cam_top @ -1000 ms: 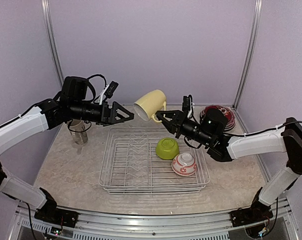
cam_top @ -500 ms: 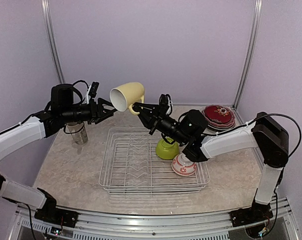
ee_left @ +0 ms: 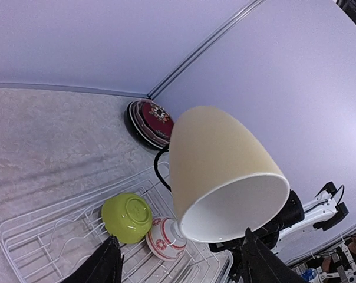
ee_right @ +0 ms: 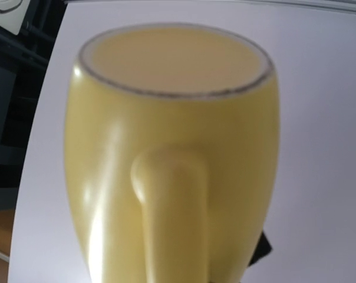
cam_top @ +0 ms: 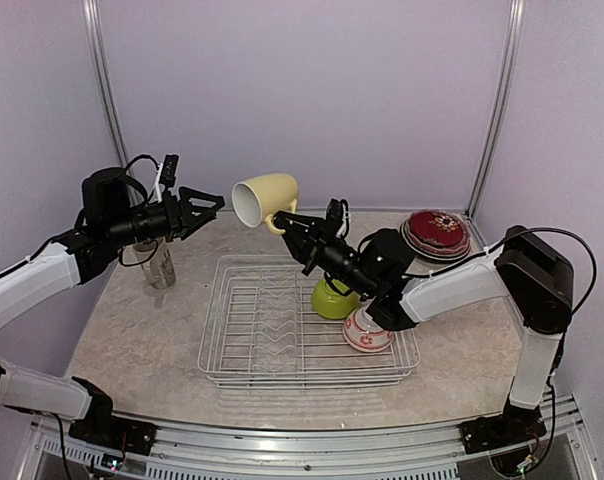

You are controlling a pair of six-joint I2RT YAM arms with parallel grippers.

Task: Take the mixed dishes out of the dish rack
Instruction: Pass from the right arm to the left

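A pale yellow mug (cam_top: 265, 200) hangs on its side above the far edge of the white wire dish rack (cam_top: 244, 362), mouth to the left. My right gripper (cam_top: 284, 222) is shut on its handle (ee_right: 169, 206). My left gripper (cam_top: 210, 200) is open just left of the mug's mouth (ee_left: 237, 206), its fingers (ee_left: 104, 265) apart from the rim. In the rack lie an upturned lime-green bowl (cam_top: 334, 297) and a small white-and-red bowl (cam_top: 368, 329). Dark red patterned plates (cam_top: 437, 231) are stacked on the table at the back right.
A tall clear glass (cam_top: 159, 264) stands on the table left of the rack, under my left arm. The rack's upright tines (cam_top: 272, 315) fill its middle. A purple wall closes off the back.
My right arm has carried the yellow mug to the left over the rack's far edge. My left gripper has drawn back to the left and its jaws have narrowed somewhat.
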